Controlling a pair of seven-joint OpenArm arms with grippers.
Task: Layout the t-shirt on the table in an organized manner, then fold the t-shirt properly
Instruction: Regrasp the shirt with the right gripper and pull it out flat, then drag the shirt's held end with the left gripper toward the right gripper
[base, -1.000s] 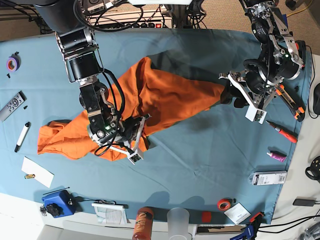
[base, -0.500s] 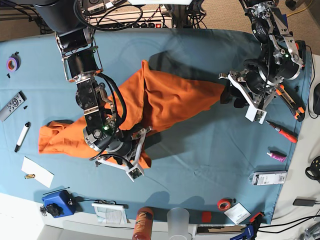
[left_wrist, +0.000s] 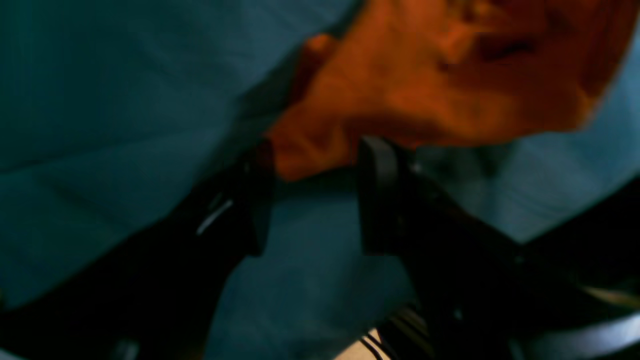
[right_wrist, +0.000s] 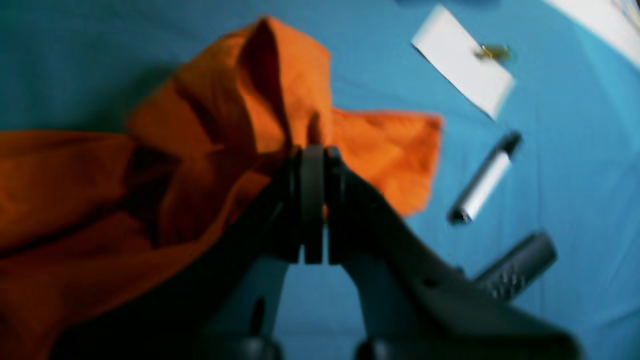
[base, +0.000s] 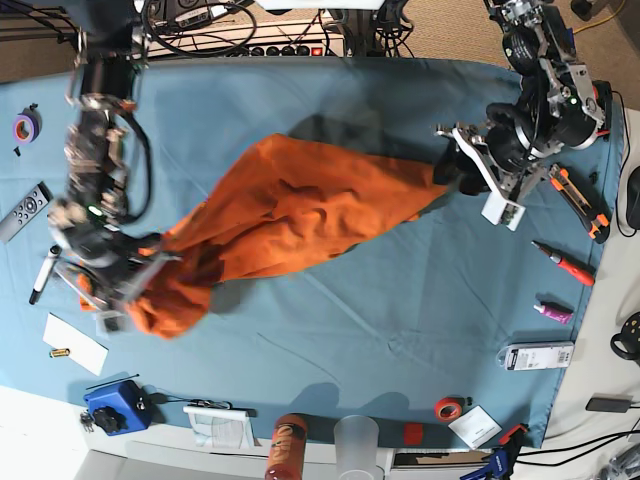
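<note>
The orange t-shirt (base: 290, 215) hangs stretched in a long diagonal band over the teal table (base: 400, 320), its middle casting a shadow. At the band's lower left end my right gripper (base: 135, 280) is shut on a fold of it. The right wrist view shows the fingertips (right_wrist: 313, 155) pressed together with cloth (right_wrist: 200, 150) bunched around them. My left gripper (base: 450, 180) is part open over the opposite corner at the right. In the left wrist view its jaws (left_wrist: 317, 165) stand apart with nothing pinched between them.
A marker (base: 44, 273), a remote (base: 24, 210) and a white paper (base: 75, 343) lie close to my right gripper. A blue box (base: 112, 405), a bottle (base: 288, 448) and a cup (base: 356, 445) line the front edge. A red pen (base: 565, 263) and a cutter (base: 580, 205) sit at the right.
My right gripper has carried its end of the shirt far to the left, pulling the crumpled cloth out into a long band. The left gripper has barely moved.
</note>
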